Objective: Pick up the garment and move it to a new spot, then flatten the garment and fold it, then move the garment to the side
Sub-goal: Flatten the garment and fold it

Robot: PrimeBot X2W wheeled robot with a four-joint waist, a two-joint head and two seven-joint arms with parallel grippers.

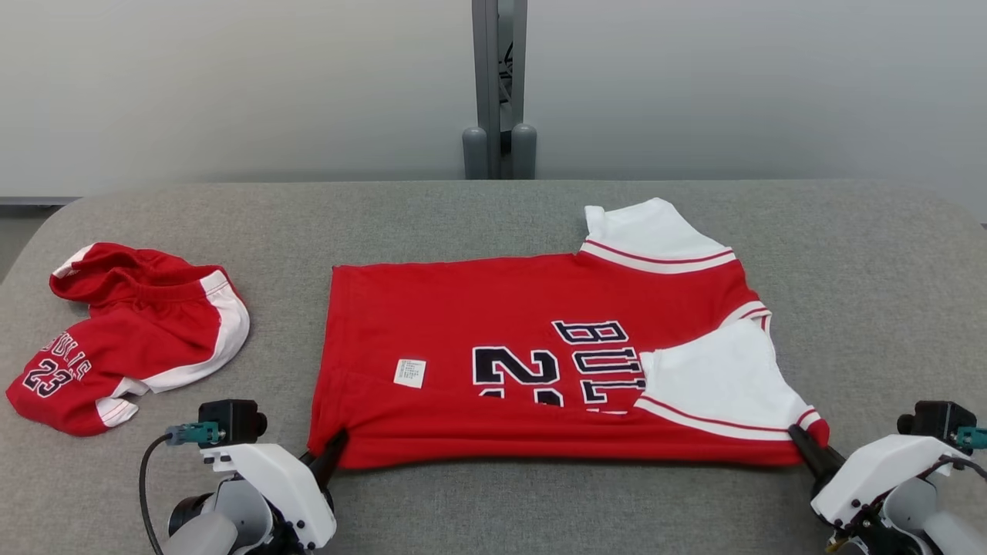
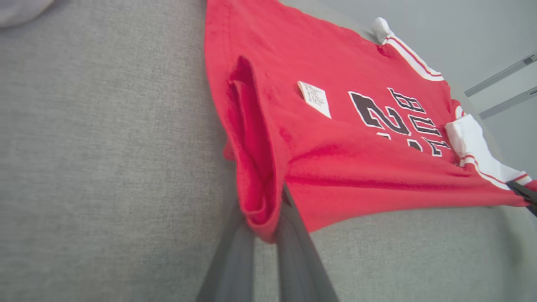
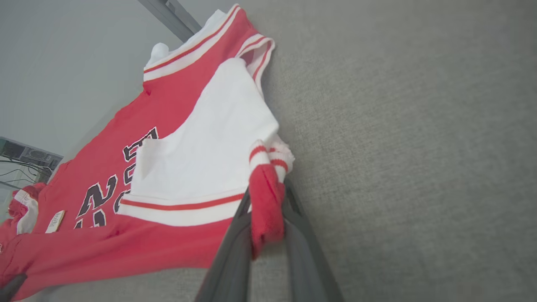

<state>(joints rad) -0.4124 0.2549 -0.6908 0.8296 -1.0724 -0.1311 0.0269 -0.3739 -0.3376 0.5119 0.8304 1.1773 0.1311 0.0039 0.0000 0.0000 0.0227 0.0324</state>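
Two corners of the red jersey [image 1: 478, 324] are being pinched: the left gripper [image 1: 337, 442] is clamping the 7 o'clock hem, the right gripper [image 1: 797, 437] the 5 o'clock sleeve. The jersey is lying at the centre of the table [image 1: 463, 223], with red shorts [image 1: 131, 331] at 9 o'clock.

The left hand [image 1: 334, 445] is pinched tight on the near left corner of the garment [image 1: 478, 308], its dark fingers [image 2: 293, 251] slanting up and rightward. The right hand [image 1: 800, 441] clamps the garment's near right corner, its fingers slanting leftward.
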